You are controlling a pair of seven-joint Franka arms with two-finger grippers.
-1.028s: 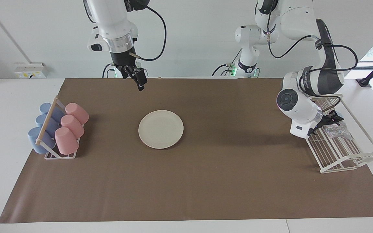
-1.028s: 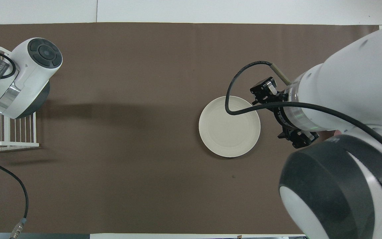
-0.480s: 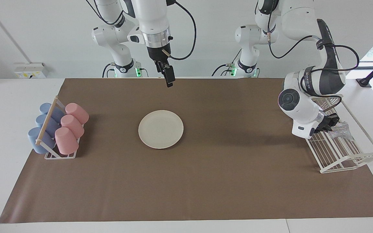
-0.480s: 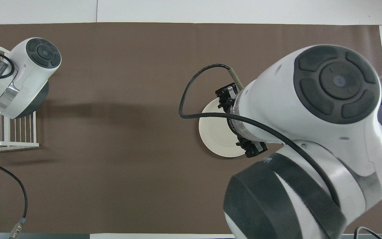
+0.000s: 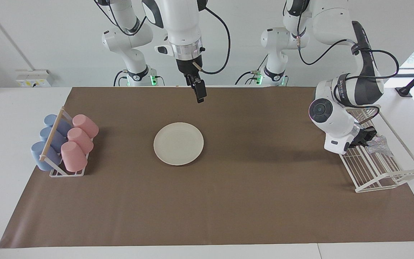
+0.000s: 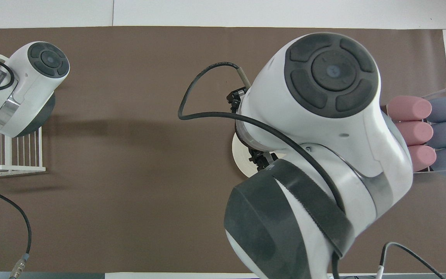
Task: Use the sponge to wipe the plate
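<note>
The cream-white plate (image 5: 178, 143) lies flat on the brown mat; in the overhead view only an edge of the plate (image 6: 241, 159) shows under the right arm. The silvery-grey sponge (image 5: 379, 145) sits on the white wire rack (image 5: 383, 172) at the left arm's end of the table. My left gripper (image 5: 368, 137) reaches down into the rack, and its dark fingers look shut on the sponge's edge. It is hidden in the overhead view. My right gripper (image 5: 200, 95) hangs in the air, over the plate's edge, holding nothing.
A rack of pink and blue cups (image 5: 65, 144) stands at the right arm's end of the table; the cups also show in the overhead view (image 6: 420, 131). The brown mat (image 5: 228, 208) covers the table. The right arm's bulk (image 6: 323, 147) fills much of the overhead view.
The right arm has swung toward the left arm's end, bringing its gripper over the plate's edge. The left gripper's fingers, spread a second ago, have closed on the sponge.
</note>
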